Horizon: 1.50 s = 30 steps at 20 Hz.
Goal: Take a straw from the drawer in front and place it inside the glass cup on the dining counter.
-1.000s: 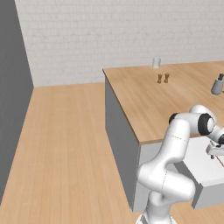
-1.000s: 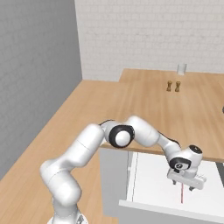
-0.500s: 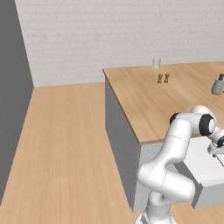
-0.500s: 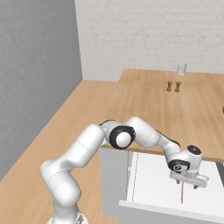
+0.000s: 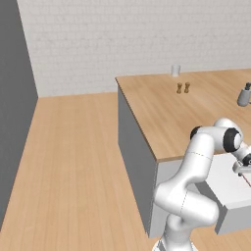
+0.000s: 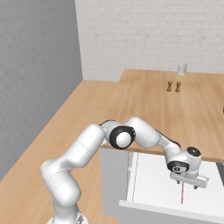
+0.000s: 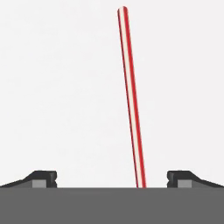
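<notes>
The drawer (image 6: 148, 186) stands pulled out under the dining counter (image 6: 144, 103), its white inside showing. On its floor lies the straw (image 7: 131, 96), thin, red and white; it also shows as a red line in the right base view (image 6: 182, 195). My gripper (image 6: 188, 182) hangs low in the drawer, right over the straw's far part, open, with a finger on each side and nothing held. In the hand view the straw runs up from between my gripper's (image 7: 113, 178) fingertips. The glass cup (image 6: 181, 68) stands upright at the counter's far edge, seen too in the left base view (image 5: 175, 70).
Two small brown shakers (image 6: 173, 86) stand on the counter in front of the cup. A grey soap bottle (image 5: 243, 95) is at the right. The drawer's front wall (image 6: 175, 213) rises just before the gripper. Open wooden floor lies to the left.
The hand has sunk slightly toward the drawer floor and the straw. The jaws stay wide open.
</notes>
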Available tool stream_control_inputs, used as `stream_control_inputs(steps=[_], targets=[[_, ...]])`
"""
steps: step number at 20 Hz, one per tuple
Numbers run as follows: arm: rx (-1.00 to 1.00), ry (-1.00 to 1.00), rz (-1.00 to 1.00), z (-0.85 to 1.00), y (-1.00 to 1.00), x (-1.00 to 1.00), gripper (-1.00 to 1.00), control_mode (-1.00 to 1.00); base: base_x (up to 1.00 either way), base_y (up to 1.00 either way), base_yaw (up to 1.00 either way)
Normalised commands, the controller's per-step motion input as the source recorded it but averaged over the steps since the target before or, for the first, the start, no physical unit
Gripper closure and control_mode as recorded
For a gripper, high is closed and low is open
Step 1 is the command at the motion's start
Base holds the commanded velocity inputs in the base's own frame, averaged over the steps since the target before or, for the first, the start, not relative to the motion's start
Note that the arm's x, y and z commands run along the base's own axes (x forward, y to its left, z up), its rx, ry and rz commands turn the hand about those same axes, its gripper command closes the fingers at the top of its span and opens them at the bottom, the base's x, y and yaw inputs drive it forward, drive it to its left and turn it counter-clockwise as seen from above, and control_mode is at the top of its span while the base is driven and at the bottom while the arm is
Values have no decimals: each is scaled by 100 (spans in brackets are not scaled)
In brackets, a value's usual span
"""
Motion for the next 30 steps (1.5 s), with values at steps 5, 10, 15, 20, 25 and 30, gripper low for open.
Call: stream_control_inputs(steps=[5,10,15,20,25,30], targets=[[0,-4,0,-55,4,-63,-100,-100,0,0,0],[0,-16,0,-25,0,-95,-100,-100,0,0,0],[0,-11,0,-36,11,-7,-100,-100,0,0,0],[0,2,1,-79,29,-4,-100,-100,0,0,0],[-1,14,0,-100,28,-17,100,-100,0,0,0],[1,13,0,-100,9,-54,100,-100,0,0,0]])
